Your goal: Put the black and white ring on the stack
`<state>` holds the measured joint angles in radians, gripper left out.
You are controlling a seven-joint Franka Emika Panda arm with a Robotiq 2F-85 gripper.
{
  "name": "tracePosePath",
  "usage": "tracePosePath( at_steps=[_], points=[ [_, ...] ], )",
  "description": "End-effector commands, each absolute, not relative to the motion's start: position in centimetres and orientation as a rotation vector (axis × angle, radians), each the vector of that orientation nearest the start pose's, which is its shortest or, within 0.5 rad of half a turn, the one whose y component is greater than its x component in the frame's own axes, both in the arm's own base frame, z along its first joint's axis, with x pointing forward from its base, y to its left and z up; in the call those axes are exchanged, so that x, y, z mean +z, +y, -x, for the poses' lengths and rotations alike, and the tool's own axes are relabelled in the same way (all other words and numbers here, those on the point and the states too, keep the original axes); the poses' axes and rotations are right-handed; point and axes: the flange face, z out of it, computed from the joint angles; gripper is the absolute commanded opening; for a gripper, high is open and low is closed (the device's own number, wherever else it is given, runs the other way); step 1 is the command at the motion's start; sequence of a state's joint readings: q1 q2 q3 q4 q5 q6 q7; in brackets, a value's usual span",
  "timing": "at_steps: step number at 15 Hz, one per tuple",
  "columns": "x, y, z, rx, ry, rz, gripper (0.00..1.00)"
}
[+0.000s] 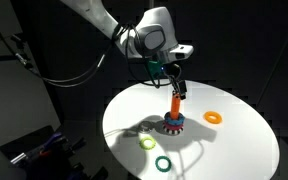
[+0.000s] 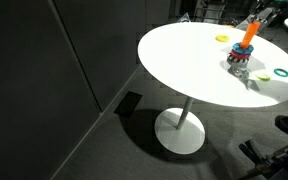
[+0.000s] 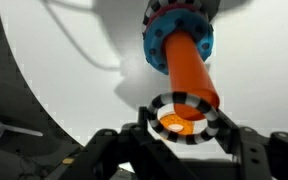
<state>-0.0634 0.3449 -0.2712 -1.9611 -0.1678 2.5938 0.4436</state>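
Note:
In the wrist view my gripper (image 3: pixel 184 135) is shut on the black and white ring (image 3: pixel 187 122), which is held just above the top of the orange peg (image 3: pixel 184 65). The peg's tip shows through the ring's hole. Below, blue and red toothed rings (image 3: pixel 179 30) sit piled at the peg's base. In an exterior view the gripper (image 1: pixel 177 88) hangs right at the top of the stack (image 1: pixel 174 115) on the round white table (image 1: pixel 234 140). The stack also shows in an exterior view (image 2: pixel 242 55) a little right of the table's middle.
A yellow-green ring (image 1: pixel 147 143) and a dark green ring (image 1: pixel 163 163) lie on the table near its front edge. A flat orange ring (image 1: pixel 214 117) lies beside the stack. The table edge and a dark floor surround it (image 2: pixel 84 120).

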Motion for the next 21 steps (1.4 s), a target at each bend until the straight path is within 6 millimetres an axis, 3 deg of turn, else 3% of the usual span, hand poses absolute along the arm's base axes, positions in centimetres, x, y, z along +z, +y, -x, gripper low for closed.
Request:
tracePosePath(
  at_steps=[1,21],
  points=[
    [34.06,-19.61,-61.41,-0.524,1.013,3.144,0.39],
    [33.44,-19.25,-61.40,-0.525,0.987,3.191,0.39]
  ],
)
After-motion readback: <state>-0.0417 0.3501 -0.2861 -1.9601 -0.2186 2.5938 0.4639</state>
